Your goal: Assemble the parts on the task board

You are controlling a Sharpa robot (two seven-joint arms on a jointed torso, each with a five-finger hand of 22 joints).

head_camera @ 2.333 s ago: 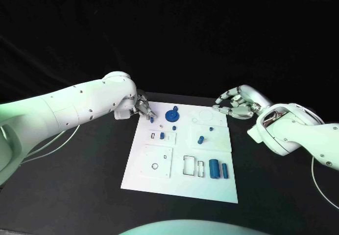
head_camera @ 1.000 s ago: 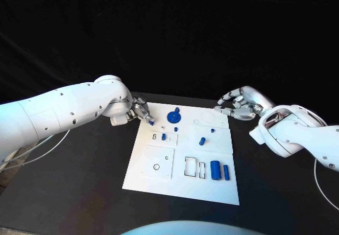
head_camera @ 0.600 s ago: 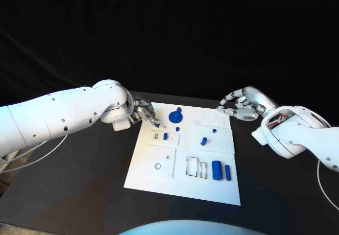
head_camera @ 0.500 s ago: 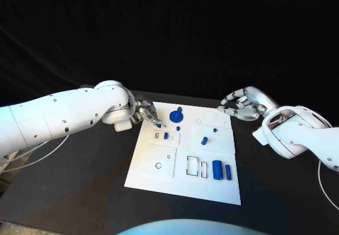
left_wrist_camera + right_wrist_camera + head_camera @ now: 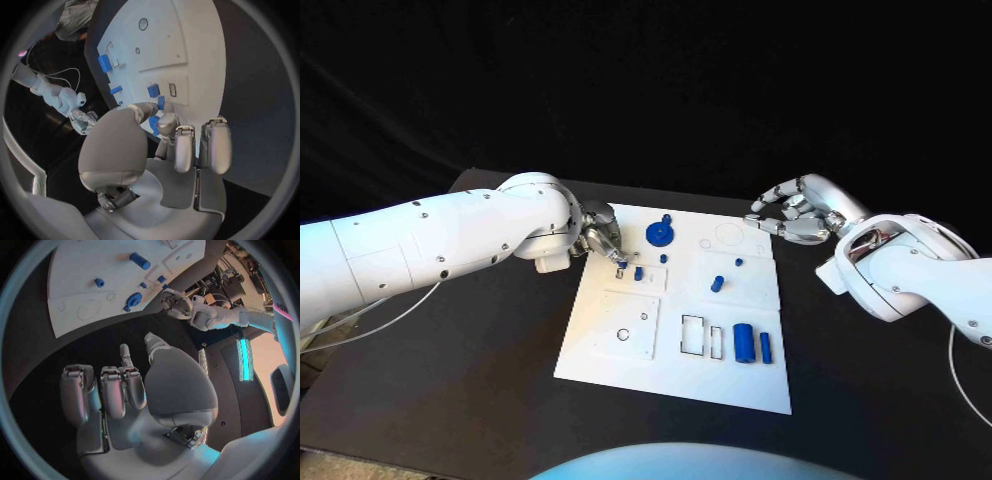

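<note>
The task board [image 5: 733,370] is a white plate lying flat in the middle of the black counter [image 5: 459,400], marked with dark outlined recesses. From the head view, small blue parts sit on it: a round blue disc [image 5: 658,236] near its far edge, a short blue peg [image 5: 715,283] mid-board, and two upright blue blocks [image 5: 751,342] side by side toward the near right. The left hand [image 5: 603,243] hangs over the board's far left corner, fingers drawn in around a small blue part [image 5: 620,266]. The right hand [image 5: 790,213] hovers off the board's far right corner, fingers curled, nothing in them.

In the left wrist view, the left hand's fingertips [image 5: 165,124] pinch that small blue part [image 5: 153,125] just above the board [image 5: 187,30].

In the right wrist view, the right hand [image 5: 119,390] is empty with fingers apart above the dark counter, the board [image 5: 81,270] beyond it.
</note>
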